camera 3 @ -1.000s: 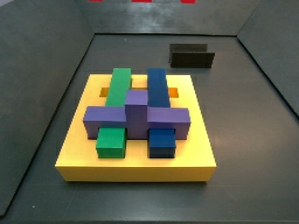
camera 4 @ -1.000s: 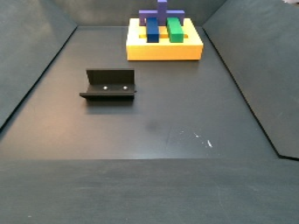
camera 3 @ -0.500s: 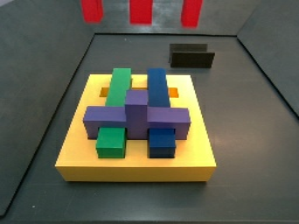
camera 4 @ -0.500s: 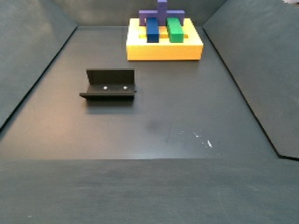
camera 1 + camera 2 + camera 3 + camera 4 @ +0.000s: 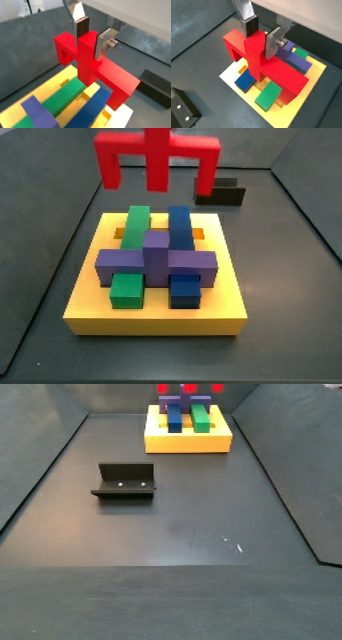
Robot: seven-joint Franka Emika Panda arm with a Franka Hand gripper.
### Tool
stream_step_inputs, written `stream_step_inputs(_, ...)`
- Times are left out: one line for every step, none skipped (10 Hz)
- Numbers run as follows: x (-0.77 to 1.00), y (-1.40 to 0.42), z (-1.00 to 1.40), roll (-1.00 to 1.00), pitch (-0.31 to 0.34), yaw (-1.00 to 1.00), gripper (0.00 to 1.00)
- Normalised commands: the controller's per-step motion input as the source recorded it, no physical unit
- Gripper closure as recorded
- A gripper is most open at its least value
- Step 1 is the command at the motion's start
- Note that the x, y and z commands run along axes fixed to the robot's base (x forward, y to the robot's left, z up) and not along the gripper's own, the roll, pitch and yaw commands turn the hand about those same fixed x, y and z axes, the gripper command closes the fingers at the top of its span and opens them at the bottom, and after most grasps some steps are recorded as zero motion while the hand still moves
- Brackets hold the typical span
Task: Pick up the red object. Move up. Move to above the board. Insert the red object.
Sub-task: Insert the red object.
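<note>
— Three blocks crowd the board [image 5: 94, 298], don't they?

— Yes: we see a green bar [image 5: 135, 226] and a blue bar [image 5: 179, 228] lying side by side, with a purple cross-shaped block [image 5: 156, 258] laid over them. Orange slots [image 5: 198, 232] show beside the bars at the far end.

— And off the board?

— We find the fixture [image 5: 124, 481] standing well apart on the dark floor [image 5: 174, 524], which is otherwise open up to the dark walls.

— Where is the red object [image 5: 156, 156]?

— We see it hanging in the air above the board's far end, bar level, legs pointing down, not touching the blocks.

— The gripper [image 5: 89, 36]?

— In both wrist views it reaches down from above, its silver fingers [image 5: 273, 42] clamped on the red object's upright post. We cannot see the arm in either side view.
</note>
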Motion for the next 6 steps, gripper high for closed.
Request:
stream_step_inputs(0.29,0.00,-0.80,0.16,-0.101,-0.05,1.00)
stream_step_inputs(0.31,-0.01,-0.74,0.20,-0.081,-0.06,1.00)
stream_step_inputs(0.07,0.00,-0.65,0.24,-0.063,0.00,1.00)
stream_step_inputs(0.00,0.00,-0.52,0.20,-0.074,0.00,1.00)
stream_step_inputs(-0.18,0.00,-0.36,0.12,-0.067,0.00,1.00)
stream_step_inputs(-0.21,-0.04,-0.11,0.06,-0.054,0.00,1.00)
